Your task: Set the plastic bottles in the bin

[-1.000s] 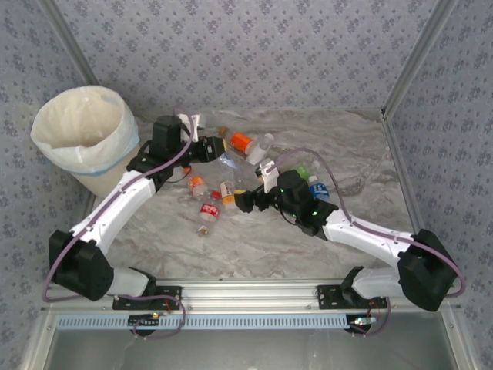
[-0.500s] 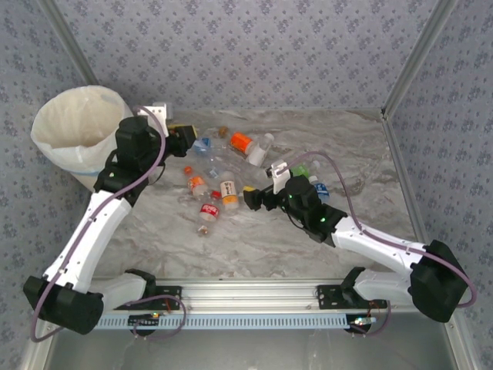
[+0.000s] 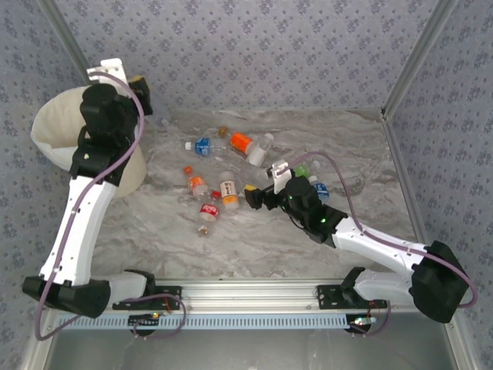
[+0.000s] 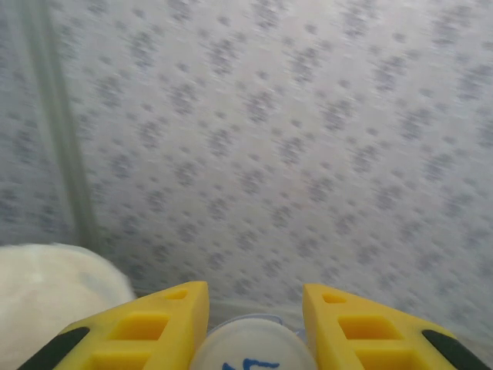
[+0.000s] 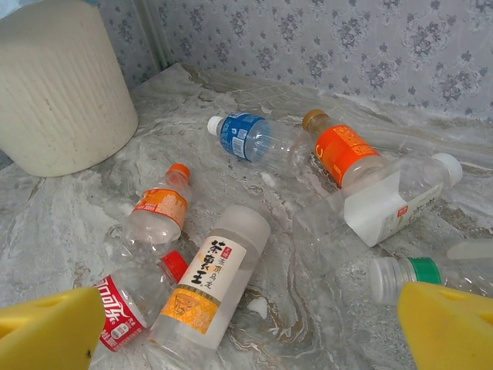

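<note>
Yellow fingers of the left gripper (image 4: 254,308) were squeezed tight on a clear bottle (image 4: 254,348). Its round pale end with blue marks poked out between them. From the top camera, the left gripper (image 3: 141,85) was high up by the far right edge of the bin (image 3: 52,132), close to the flowery wall (image 3: 269,54). I could not tell if the bottle was right over the mouth of the bin. The bin stood at the far left of the grey marble table (image 3: 254,247) and had a white bag (image 3: 46,116) in it. The left arm (image 3: 77,216) crossed in front of it.

The right gripper (image 3: 256,199) was low over the table, by the heap of bottles. Its two fingers (image 5: 46,335) were spread wide apart and gripped nothing.

The other bottles lay on their sides on the table. A white and gold label bottle (image 5: 208,289) lay just ahead of the right gripper. A red label bottle (image 5: 123,316) lay just beside it on the left. A small orange cap bottle (image 5: 158,208) lay a bit farther off. A blue label bottle (image 5: 246,137) and an orange label bottle (image 5: 347,150) lay at the back, near each other. A square bottle (image 5: 393,204) lay just beside the orange label one. A green label bottle (image 5: 416,274) lay near the right finger.
</note>
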